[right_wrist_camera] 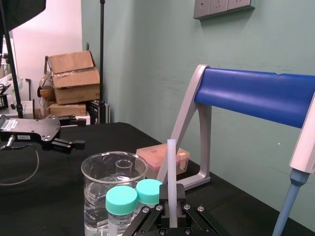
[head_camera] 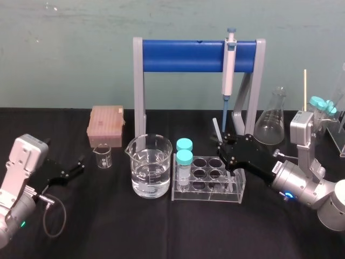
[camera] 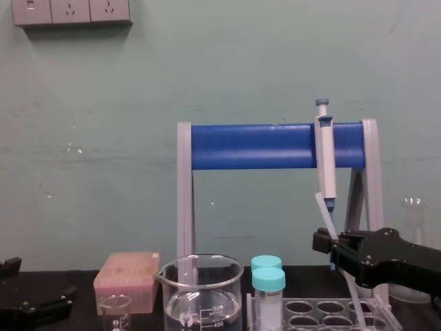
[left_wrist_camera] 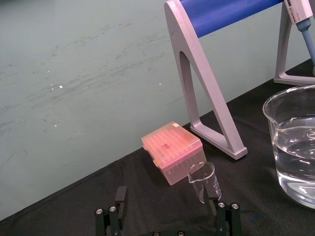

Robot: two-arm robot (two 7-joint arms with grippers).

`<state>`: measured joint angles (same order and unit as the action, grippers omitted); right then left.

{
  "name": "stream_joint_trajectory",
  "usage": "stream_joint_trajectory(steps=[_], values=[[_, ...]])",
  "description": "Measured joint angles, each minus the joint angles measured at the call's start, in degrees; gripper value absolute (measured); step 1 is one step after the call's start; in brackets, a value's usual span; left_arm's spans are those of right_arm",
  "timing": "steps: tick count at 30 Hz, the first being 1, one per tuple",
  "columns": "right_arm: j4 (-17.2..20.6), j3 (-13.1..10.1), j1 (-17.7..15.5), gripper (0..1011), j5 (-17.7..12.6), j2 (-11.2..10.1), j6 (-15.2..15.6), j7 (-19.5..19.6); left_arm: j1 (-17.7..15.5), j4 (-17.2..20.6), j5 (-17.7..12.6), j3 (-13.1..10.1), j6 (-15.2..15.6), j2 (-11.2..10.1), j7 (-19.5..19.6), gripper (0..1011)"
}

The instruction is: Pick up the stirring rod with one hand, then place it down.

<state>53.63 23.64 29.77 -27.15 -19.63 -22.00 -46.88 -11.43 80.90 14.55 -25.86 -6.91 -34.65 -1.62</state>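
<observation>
Right gripper (head_camera: 222, 147) pinches the stirring rod (head_camera: 216, 128) above the tube rack (head_camera: 207, 195), probably for control; left gripper (head_camera: 75, 166) idles, fingers spread, well left.

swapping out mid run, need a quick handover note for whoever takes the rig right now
Right gripper: shut on the stirring rod, above the right end of the tube rack.
Rod: tilted, with its upper end sticking up past the fingers and its lower end down at a rack well. I cannot tell whether it is clear of the well.
Left gripper: open and idle, low at the table's left, near the small beaker.
Done: the rod is grasped.
Left to do: release the rod where it is.
</observation>
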Motion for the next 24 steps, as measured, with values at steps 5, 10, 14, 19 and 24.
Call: stream_joint_trajectory(steps=[5,10,14,19,24], values=[[0.02,-0.02,-0.01,127,-0.03,-0.01,-0.02,0.01,0.0,0.0,0.0,0.0,0.0,0.0,0.0,1000],[0.05,-0.03,-0.04,262,-0.04,-0.01,-0.06,0.01,0.0,0.0,0.0,0.0,0.0,0.0,0.0,1000],[0.07,-0.03,-0.04,382,-0.04,-0.01,-0.09,0.01,0.0,0.0,0.0,0.0,0.0,0.0,0.0,1000],[0.08,-0.04,-0.04,548,-0.03,-0.01,-0.09,0.01,0.0,0.0,0.0,0.0,0.0,0.0,0.0,1000],[0.08,-0.03,-0.04,703,-0.03,-0.01,-0.09,0.01,0.0,0.0,0.0,0.0,0.0,0.0,0.0,1000]])
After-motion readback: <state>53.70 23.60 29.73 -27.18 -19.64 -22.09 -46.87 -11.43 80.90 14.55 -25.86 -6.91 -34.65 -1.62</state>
